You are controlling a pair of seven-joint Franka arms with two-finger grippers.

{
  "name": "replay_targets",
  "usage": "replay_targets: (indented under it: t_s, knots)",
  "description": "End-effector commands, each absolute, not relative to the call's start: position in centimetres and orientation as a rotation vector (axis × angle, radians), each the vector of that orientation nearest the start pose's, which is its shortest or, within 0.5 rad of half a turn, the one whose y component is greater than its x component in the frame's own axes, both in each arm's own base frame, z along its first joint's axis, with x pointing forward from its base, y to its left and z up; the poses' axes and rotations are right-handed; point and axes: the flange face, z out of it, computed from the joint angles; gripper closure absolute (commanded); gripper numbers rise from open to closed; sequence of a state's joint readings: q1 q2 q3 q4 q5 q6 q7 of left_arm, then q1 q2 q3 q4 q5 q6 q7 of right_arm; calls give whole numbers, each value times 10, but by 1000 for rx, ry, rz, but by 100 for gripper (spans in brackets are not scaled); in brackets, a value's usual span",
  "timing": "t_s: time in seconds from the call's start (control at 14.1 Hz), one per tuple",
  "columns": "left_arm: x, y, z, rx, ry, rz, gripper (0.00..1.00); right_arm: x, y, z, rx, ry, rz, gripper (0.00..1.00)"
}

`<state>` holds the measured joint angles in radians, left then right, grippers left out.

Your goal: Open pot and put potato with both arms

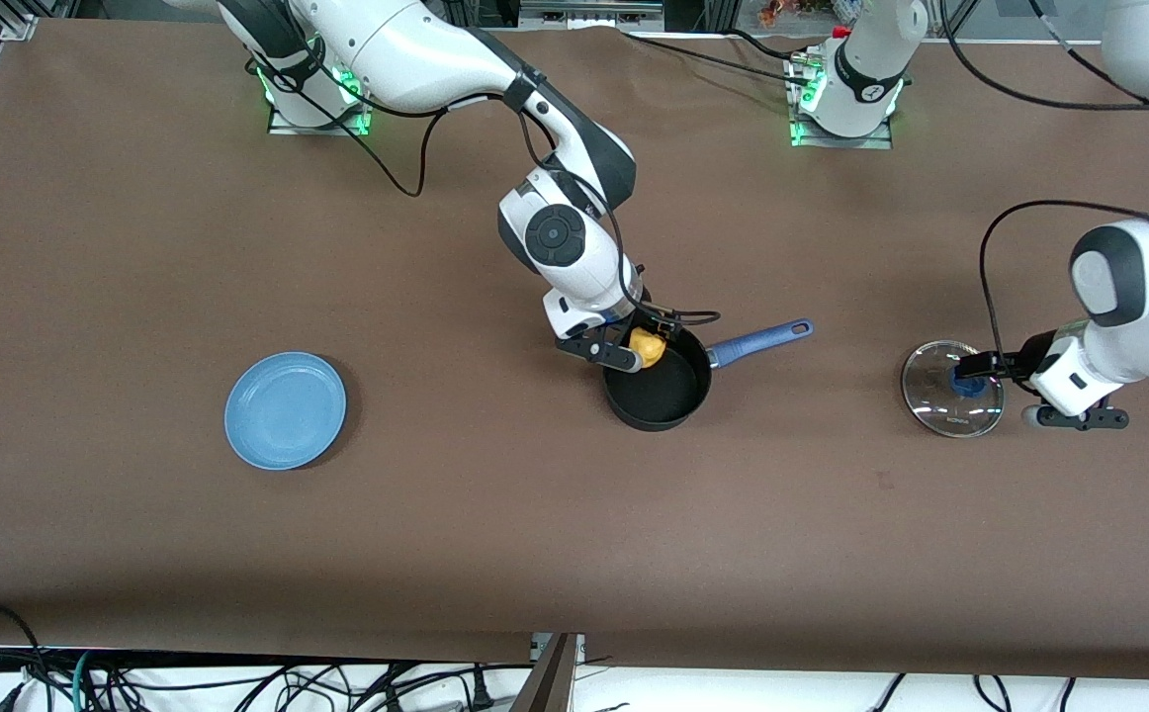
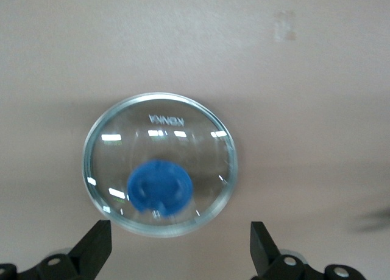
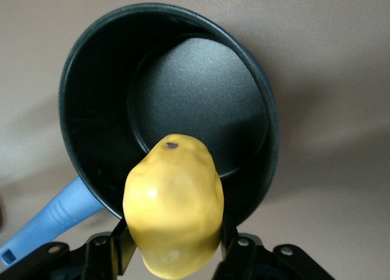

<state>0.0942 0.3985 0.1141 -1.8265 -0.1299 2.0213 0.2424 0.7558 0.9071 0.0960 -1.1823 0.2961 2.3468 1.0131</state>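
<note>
The pot (image 1: 658, 381) stood uncovered near the table's middle, its blue handle (image 1: 760, 341) pointing to about two o'clock in the front view. The right gripper (image 1: 631, 348), fingers clamped on the potato (image 1: 646, 346), hung over the pot's rim at roughly eleven o'clock of the opening. In the right wrist view the potato (image 3: 173, 206) sat pinched between the two fingers, with the empty pot (image 3: 170, 106) floor visible past it and the handle (image 3: 46, 222) running off to one side. The lid (image 1: 953, 388) lay flat on the table toward the left arm's end, well apart from the pot, at about three o'clock from it. The left gripper (image 1: 970, 374) was at the lid's blue knob (image 1: 968, 384); in the left wrist view its fingers (image 2: 91, 251) stood spread wide, clear of the lid (image 2: 160, 164) and knob (image 2: 159, 187), so the lid appeared released and that arm waiting. The step in hand was judged to be the drop: the potato would best be carried toward the centre of the opening and lowered inside the wall before the fingers part, lest it strike the rim and roll off. A blue plate (image 1: 286, 409) lay toward the right arm's end, at about nine o'clock from the pot.
</note>
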Motion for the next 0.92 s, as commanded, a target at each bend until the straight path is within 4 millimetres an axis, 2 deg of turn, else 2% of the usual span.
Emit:
replay_targets:
  t_s: [0.0,0.14,0.28,0.43,0.57,0.64,0.71,0.78,0.85]
  knots:
    - [603,108,340,-3252,-131,393,0,538,586,282,-2652,534,135,0]
    - [603,92,363,-3250,-140,372,0,541,583,303,-2646,538,136,0]
    - [605,90,390,-3250,-203,301,0,553,563,334,-2683,529,145,0]
    - [603,93,427,-3259,-263,205,0,578,521,378,-2723,547,111,0]
    - [600,88,471,-3261,-268,128,0,597,464,404,-2831,571,98,0]
    - [600,72,490,-3275,-217,130,0,603,432,401,-2904,549,123,0]
    - [600,52,506,-3281,-141,134,0,609,400,410,-2957,463,135,0]
    - [601,38,517,-3288,-97,121,0,608,373,421,-2999,397,185,0]
    - [605,20,527,-3298,-51,89,0,607,349,441,-3018,382,209,0]
